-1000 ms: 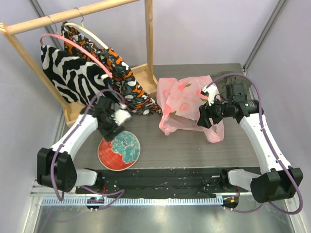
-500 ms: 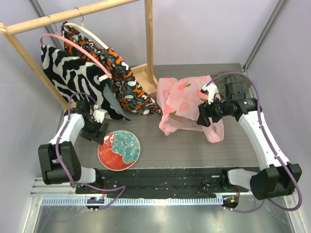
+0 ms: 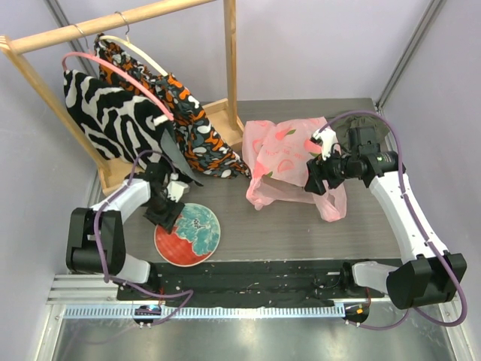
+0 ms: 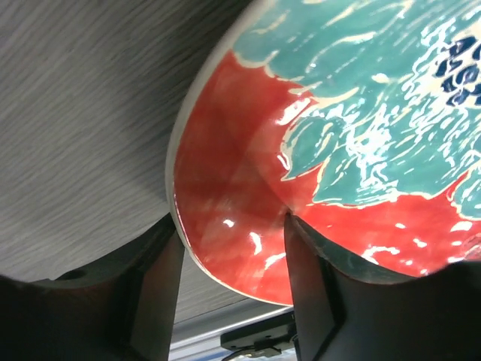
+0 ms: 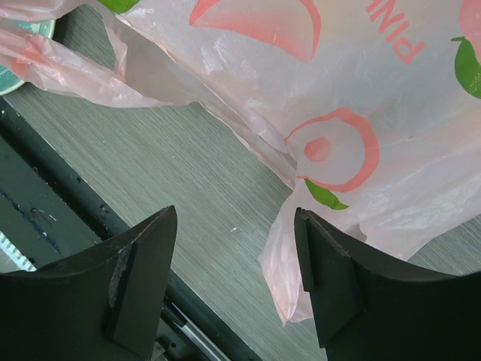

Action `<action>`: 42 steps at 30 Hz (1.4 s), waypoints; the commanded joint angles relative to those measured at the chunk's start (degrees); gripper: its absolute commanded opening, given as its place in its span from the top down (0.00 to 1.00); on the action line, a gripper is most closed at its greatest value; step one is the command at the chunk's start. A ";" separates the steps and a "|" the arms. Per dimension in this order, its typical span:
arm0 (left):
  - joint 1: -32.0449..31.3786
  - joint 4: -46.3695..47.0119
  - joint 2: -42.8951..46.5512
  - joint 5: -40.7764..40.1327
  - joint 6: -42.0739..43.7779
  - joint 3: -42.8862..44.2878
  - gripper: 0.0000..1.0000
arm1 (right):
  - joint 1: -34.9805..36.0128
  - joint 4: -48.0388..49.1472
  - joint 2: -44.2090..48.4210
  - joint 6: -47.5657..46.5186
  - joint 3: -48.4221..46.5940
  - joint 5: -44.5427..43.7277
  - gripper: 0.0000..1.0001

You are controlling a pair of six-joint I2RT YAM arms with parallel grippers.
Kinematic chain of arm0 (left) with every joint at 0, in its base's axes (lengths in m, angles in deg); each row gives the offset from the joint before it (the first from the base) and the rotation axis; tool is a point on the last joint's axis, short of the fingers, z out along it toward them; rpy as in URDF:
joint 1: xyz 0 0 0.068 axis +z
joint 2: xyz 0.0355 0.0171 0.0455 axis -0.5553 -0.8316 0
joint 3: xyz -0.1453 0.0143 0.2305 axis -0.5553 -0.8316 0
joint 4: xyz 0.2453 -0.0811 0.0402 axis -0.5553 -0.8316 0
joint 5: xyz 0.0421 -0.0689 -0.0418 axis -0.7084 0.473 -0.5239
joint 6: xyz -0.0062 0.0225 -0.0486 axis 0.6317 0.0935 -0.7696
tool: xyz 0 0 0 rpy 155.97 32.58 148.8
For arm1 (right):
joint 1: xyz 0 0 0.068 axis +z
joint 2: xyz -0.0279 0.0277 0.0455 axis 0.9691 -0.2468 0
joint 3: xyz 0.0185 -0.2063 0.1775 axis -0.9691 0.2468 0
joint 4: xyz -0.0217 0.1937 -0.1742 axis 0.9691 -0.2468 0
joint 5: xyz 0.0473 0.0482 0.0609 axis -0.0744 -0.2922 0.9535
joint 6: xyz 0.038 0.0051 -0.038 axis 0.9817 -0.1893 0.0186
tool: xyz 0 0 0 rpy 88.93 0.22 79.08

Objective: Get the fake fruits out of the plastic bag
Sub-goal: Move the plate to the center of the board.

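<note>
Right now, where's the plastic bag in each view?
Top external: plastic bag right of centre, beside the right gripper.
Left wrist: not in it.
Right wrist: fills the top and right.
Shared landmark: grey table, in all three.

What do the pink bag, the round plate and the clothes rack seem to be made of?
The bag looks like thin plastic film: translucent, creased, with printed peaches. The plate seems glazed ceramic, or perhaps hard plastic: its red and teal surface shows sharp glossy highlights. The rack looks like pale bare wood, with a matt finish and square beams.
</note>
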 commanded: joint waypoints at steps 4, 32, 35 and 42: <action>-10.15 0.33 -2.65 0.95 -1.91 3.89 0.54 | 0.14 1.57 3.22 -0.60 1.23 -1.12 0.28; -31.26 2.97 -34.54 9.75 -18.70 43.97 1.00 | -0.83 2.19 6.13 -1.92 6.25 -4.38 0.28; -29.86 3.23 -35.43 9.91 -20.98 45.82 1.00 | -0.83 1.93 6.13 -2.36 5.98 -4.99 0.29; -26.52 3.06 -34.47 12.28 -24.42 46.53 0.96 | -0.83 3.68 5.07 -0.78 7.04 -5.26 0.29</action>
